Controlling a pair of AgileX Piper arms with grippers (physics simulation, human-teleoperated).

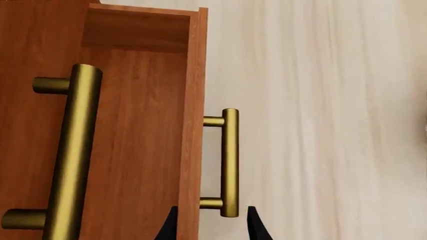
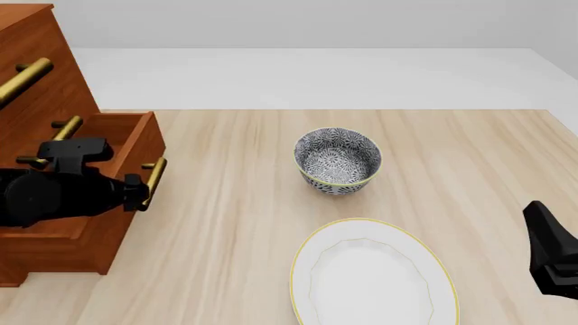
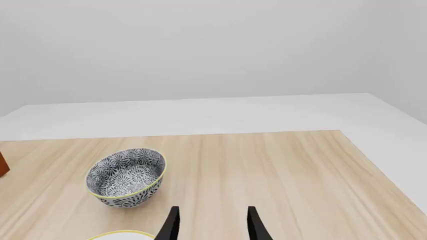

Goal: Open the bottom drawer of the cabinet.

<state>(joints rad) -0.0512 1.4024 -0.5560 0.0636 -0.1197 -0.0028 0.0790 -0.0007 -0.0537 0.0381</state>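
The cabinet [image 2: 36,101] stands at the table's left edge. Its bottom drawer [image 2: 126,145] is pulled out toward the table's middle, showing its hollow inside [image 1: 133,130]. The drawer's brass bar handle [image 1: 230,162] [image 2: 156,179] faces the table. My left gripper [image 1: 212,227] [image 2: 142,192] is open, its fingers wider apart than the bar and straddling the handle's near end without pinching it. My right gripper [image 3: 212,227] [image 2: 540,217] is open and empty, low at the right edge, far from the cabinet.
A patterned bowl [image 2: 337,161] [image 3: 125,176] sits mid-table. A white plate with a yellow rim [image 2: 372,274] lies in front of it. The middle drawer's handle [image 1: 73,150] [image 2: 68,128] and the top one [image 2: 23,78] are above the open drawer.
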